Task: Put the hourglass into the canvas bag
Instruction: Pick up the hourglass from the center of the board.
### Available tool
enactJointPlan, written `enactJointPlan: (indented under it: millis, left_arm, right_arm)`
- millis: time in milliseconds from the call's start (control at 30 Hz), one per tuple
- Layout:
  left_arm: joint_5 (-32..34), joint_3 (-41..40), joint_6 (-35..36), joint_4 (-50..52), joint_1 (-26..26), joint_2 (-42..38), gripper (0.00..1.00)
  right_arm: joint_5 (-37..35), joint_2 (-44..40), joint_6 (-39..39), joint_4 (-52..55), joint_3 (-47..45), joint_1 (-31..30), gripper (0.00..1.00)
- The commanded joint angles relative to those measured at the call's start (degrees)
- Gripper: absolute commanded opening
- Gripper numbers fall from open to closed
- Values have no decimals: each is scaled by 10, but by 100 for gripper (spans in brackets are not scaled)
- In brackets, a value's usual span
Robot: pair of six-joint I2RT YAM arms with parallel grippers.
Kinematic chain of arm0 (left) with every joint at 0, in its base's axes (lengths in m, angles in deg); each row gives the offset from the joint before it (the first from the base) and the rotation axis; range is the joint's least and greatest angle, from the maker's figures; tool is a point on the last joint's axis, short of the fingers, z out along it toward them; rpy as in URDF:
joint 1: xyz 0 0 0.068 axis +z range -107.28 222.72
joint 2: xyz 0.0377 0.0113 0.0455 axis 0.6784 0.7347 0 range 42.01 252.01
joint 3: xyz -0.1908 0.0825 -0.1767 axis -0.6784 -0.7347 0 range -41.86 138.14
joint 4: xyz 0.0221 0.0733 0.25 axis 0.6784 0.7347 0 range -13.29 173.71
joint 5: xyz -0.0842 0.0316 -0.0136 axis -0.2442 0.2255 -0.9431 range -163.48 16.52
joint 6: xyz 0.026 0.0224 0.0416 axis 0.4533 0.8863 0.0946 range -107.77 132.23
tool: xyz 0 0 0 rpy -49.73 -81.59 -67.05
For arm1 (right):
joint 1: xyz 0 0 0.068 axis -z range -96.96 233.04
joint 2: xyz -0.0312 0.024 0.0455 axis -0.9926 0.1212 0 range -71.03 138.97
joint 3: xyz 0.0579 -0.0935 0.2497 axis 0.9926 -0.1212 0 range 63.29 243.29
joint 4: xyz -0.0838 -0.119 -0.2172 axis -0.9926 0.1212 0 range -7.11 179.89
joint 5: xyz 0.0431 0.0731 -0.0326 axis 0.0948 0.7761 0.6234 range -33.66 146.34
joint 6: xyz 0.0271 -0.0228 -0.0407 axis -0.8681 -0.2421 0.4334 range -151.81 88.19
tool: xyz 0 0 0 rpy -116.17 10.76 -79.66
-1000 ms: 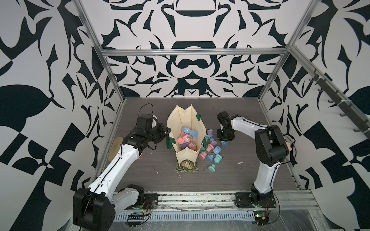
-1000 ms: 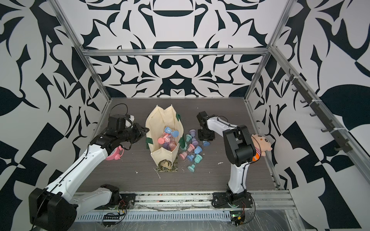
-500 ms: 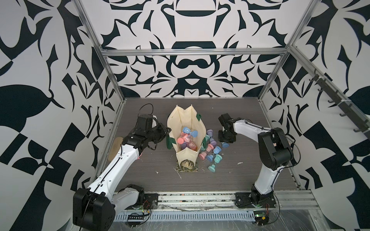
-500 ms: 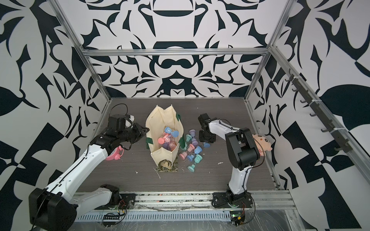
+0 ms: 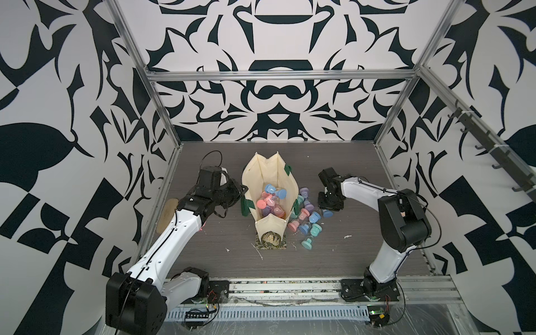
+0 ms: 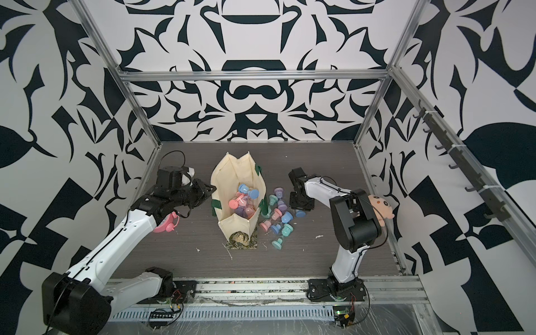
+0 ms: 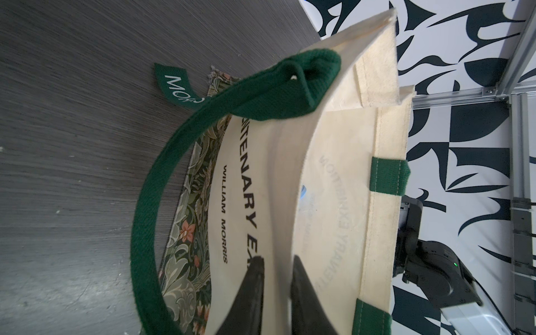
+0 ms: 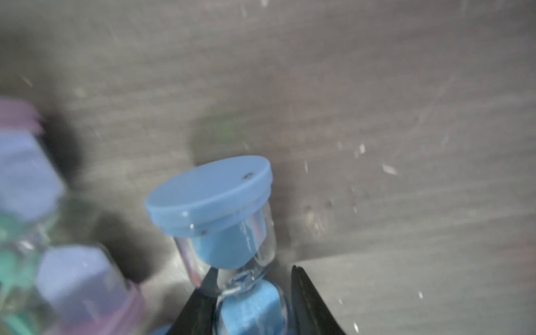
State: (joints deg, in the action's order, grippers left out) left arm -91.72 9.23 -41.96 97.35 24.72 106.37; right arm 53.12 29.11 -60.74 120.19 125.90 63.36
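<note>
The cream canvas bag with dark green handles stands open in the middle of the table, with several pastel hourglasses inside. My left gripper is shut on the bag's left wall, one finger on each side of the cloth. More hourglasses lie loose to the right of the bag. At that pile's right edge my right gripper is shut on the glass waist of a blue hourglass. Whether it is off the table I cannot tell.
A pink alarm clock lies under my left forearm. A plush toy sits behind my right elbow by the right wall. A tan disc rests at the left edge. Aluminium frame posts and patterned walls enclose the table.
My right arm's elbow has swung out to the right, while its gripper has edged slightly toward the front at the pile's edge. The left arm and bag have not moved.
</note>
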Motion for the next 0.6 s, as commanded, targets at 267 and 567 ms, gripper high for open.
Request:
enactJointPlan:
  millis: [267, 567]
  left_arm:
    - [2, -2, -3, 0, 2, -12, 20]
    - [3, 3, -3, 5, 2, -15, 20]
  right_arm:
    - [17, -195, -42, 59, 24, -7, 0]
    - [17, -247, -66, 91, 89, -72, 0]
